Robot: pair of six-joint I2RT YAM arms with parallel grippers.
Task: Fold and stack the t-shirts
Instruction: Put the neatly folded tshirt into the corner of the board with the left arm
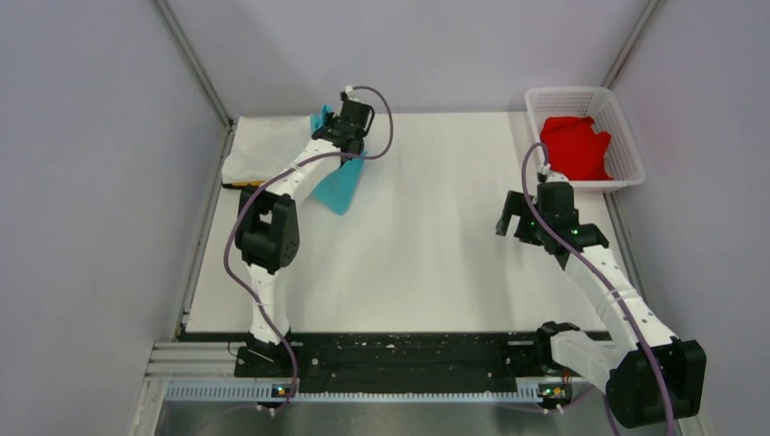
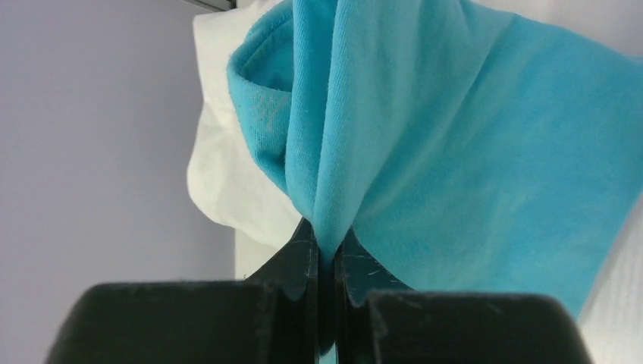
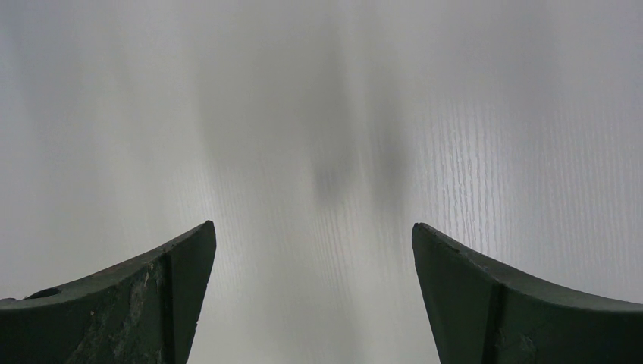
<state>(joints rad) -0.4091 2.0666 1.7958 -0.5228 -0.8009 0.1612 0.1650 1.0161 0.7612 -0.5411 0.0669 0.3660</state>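
Left wrist view: the left gripper [image 2: 326, 246] is pressed together on a bunched fold of the blue shirt [image 2: 470, 152], which fills the upper right and overlaps the white shirt [image 2: 220, 174] at centre left. In the top view the left arm hides much of the blue shirt at upper left; a yellow sliver [image 1: 243, 184] at the white shirt's edge is too small to identify. The red shirt [image 1: 574, 147] lies crumpled in the basket [image 1: 567, 98], upper right. The right gripper [image 3: 315, 250] hangs spread over bare table [image 1: 436, 245].
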